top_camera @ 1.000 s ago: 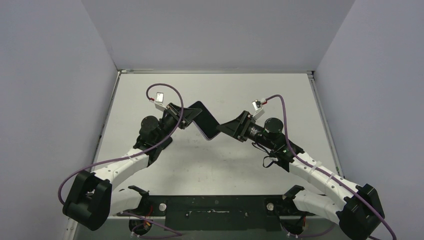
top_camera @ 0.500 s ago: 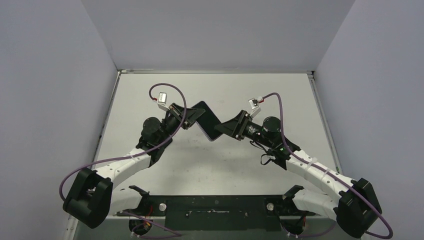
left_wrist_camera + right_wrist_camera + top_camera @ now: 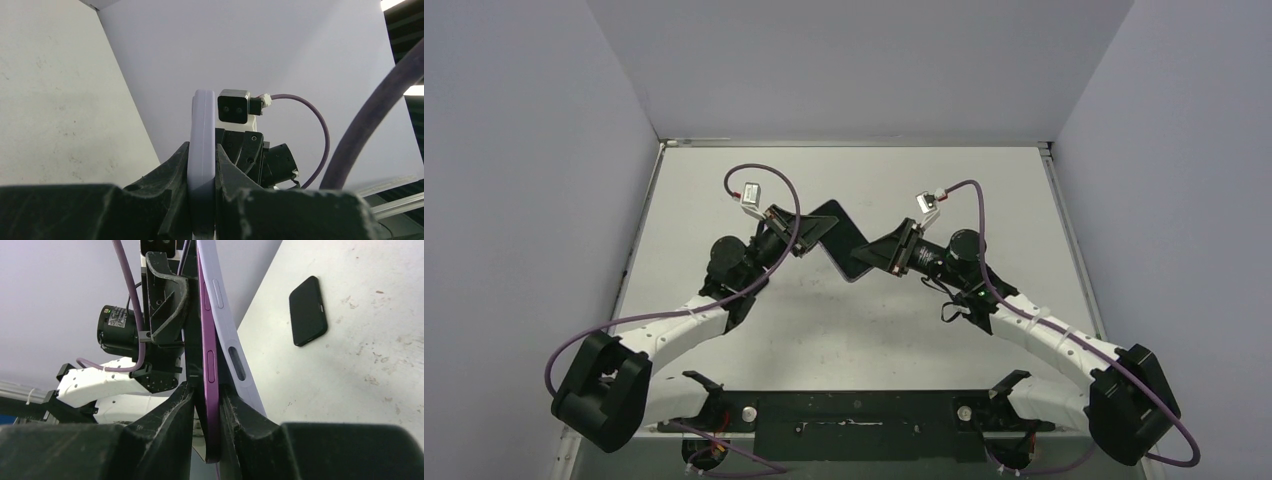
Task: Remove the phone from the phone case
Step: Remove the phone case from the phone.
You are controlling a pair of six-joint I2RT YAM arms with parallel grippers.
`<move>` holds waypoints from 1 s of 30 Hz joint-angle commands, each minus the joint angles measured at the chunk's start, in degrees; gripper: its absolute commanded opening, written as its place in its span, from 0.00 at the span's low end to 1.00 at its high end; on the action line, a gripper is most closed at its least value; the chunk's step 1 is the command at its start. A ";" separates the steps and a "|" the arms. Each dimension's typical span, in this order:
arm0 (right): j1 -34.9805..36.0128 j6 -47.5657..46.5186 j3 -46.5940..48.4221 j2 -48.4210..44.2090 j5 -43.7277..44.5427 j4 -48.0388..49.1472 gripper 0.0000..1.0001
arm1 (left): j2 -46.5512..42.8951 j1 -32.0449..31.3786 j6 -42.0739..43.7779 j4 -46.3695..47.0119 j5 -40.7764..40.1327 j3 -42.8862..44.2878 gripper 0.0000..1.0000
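- Two grippers share one load. The left gripper [image 3: 810,230] and the right gripper [image 3: 881,254] meet just above the centre of the overhead frame. The load bridges them, held clear of the grey-white tabletop [image 3: 864,340].
- Left tool: its fingers are closed narrow on the rim of the lavender soft phone case [image 3: 202,140], which stands upright at the centre of the left wrist frame. Only the case can be seen in that grip.
- Right tool: it is still closing on the slim purple phone [image 3: 209,365] at lower centre of the right wrist frame, with the side buttons showing.
- Separation: in the right wrist frame, case and phone lie together at the top edge. Lower down they part, and the case leans off to the right, outside the closing fingers.
- Change noted: compared with the overhead view a second ago, the right wrist has rolled and its forearm has drawn in toward frame centre. The left wrist has shifted slightly up and to the right. The load itself has barely moved.
- Assessment: this looks like a twisting peel in progress. One end of the phone appears freed and the far end is probably still seated, so the extraction is judged incomplete.
- Also present: a black flat rounded slab [image 3: 308,311] lies on the tabletop at upper right of the right wrist frame. What it is cannot be established.
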 commanded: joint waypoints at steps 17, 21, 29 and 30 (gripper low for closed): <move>-0.90 3.13 4.48 0.33 1.39 8.79 0.00 | -15.33 2.33 15.81 -16.41 -2.93 1.30 0.67; -1.07 4.74 4.53 0.33 2.97 9.98 0.00 | -16.95 2.06 15.48 -17.83 -3.37 -0.90 0.67; -1.53 8.16 4.70 0.44 6.25 12.31 0.00 | -19.01 -1.74 14.25 -17.59 -6.46 -4.90 0.64; -1.61 8.44 4.79 0.57 6.37 12.74 0.00 | -19.05 -2.12 14.30 -17.50 -6.59 -5.12 0.63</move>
